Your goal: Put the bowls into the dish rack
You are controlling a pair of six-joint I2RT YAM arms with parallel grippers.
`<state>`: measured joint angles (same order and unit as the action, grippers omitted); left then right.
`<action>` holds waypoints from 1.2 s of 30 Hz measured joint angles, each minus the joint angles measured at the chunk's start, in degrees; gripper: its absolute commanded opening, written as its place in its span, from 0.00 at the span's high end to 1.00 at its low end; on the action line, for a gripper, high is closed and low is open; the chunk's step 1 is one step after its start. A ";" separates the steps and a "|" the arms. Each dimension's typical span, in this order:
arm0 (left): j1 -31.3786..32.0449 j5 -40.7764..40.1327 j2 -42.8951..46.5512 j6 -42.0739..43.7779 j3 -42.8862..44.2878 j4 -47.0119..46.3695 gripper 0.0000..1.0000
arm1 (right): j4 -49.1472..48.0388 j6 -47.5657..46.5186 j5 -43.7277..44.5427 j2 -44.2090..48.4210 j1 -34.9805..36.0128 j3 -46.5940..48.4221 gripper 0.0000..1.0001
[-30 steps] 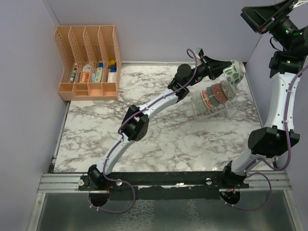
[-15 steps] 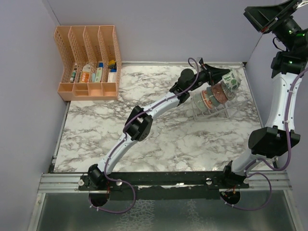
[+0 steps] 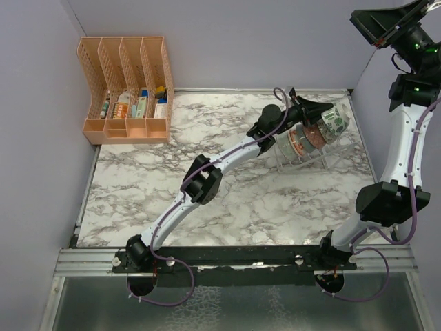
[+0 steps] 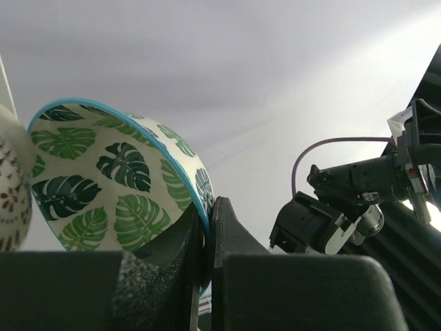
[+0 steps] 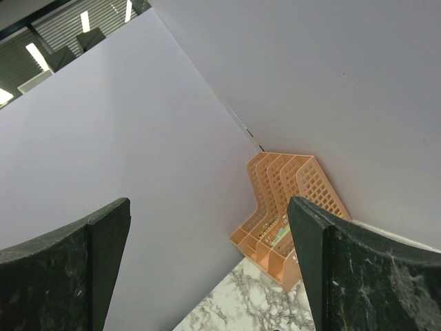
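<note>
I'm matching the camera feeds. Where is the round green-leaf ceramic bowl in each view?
Top external: upper right, the round green-leaf ceramic bowl at the right end of the clear slotted dish rack, held by the left pincer.
Left wrist: the bowl fills the lower left, rim pinched in the pincer.
Right wrist: not in it.
Shared landmark: orange plastic file organizer, top and right wrist views.

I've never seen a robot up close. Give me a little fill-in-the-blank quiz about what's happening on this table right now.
1. The left end effector pinches the ____ of the green-leaf bowl.
2. The other bowls stand in the clear dish rack, on the ____ side of the table.
3. The right end effector, raised high, is ____ and holds nothing.
4. The file organizer in the far left corner is ____ in colour.
Missing words: rim; right; open; orange.
</note>
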<state>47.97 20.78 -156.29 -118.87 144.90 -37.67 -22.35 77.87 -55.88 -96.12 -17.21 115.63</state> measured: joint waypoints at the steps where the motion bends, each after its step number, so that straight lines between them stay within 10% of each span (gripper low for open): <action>1: 0.17 -0.22 -0.31 -0.09 0.07 -0.09 1.00 | -0.02 0.00 -0.02 0.00 -0.04 0.00 0.04; 36: 0.33 -1.29 -3.96 -1.25 6.23 5.42 0.90 | -0.48 0.04 -0.52 -3.08 -0.98 0.48 0.05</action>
<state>48.29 19.49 -160.24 -120.11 151.13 -32.25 -22.83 77.91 -56.40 -99.20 -18.20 116.11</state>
